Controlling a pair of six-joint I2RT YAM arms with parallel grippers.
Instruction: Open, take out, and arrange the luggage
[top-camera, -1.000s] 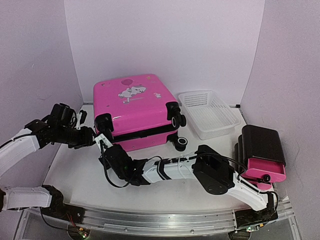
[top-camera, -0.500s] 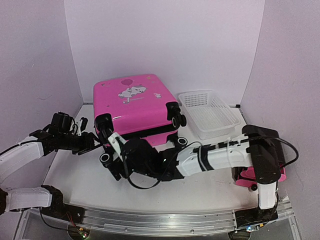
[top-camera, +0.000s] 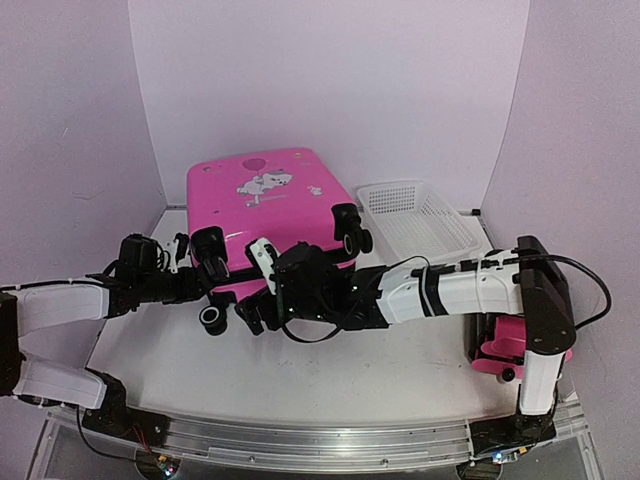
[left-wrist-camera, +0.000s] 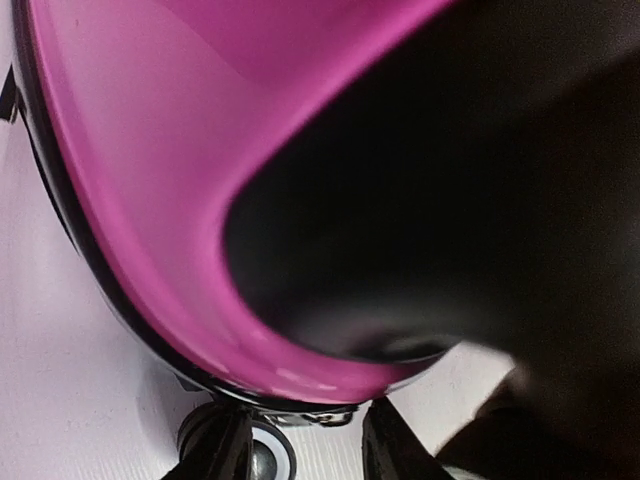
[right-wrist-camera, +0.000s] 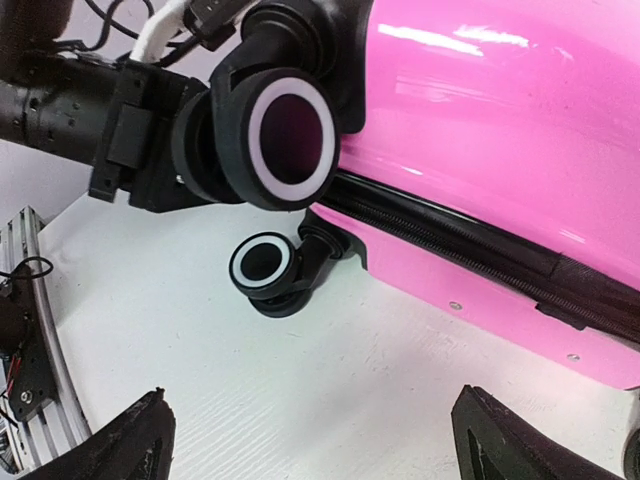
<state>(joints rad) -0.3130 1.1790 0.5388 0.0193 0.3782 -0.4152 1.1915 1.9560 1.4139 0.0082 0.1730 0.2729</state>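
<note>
The hot-pink hard-shell suitcase (top-camera: 270, 215) lies flat at the back middle of the white surface (top-camera: 380, 370), sticker lid up and black zipper band (right-wrist-camera: 450, 240) shut, so nothing is opened yet.

Both arms crowd its near-left corner. The right claw (right-wrist-camera: 310, 420) is spread wide and empty, just in front of the corner. The left claw (top-camera: 198, 282) is pressed up against the shell by the upper wheel (right-wrist-camera: 290, 125); I cannot tell whether it grips anything.

Likely troubles are the two claws knocking each other, a finger catching the lower wheel (right-wrist-camera: 265, 265) rather than the zipper, or a push sliding the case into the white mesh plastic basket (top-camera: 432, 262) beside it. The outstretched right arm also passes close to the small black-and-pink wheeled luggage.

Count: one large suitcase, one basket, some smaller luggage, two claws, and two wheels at this corner.
</note>
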